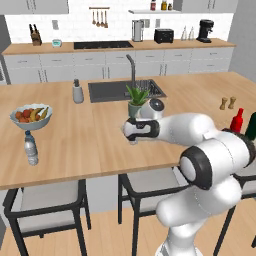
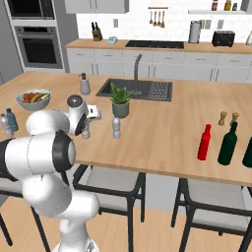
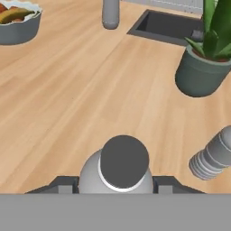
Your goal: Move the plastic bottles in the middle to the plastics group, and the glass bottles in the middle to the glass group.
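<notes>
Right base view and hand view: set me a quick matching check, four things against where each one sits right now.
Things:
1. red bottle
2. potted plant
3. fruit bowl
4. dark-capped plastic bottle

Places:
A. in the tool
B. beside the dark green bottle
C. in front of the sink
D. towards the left end of the counter

Pairs: 1-B, 2-C, 3-D, 4-A
</notes>
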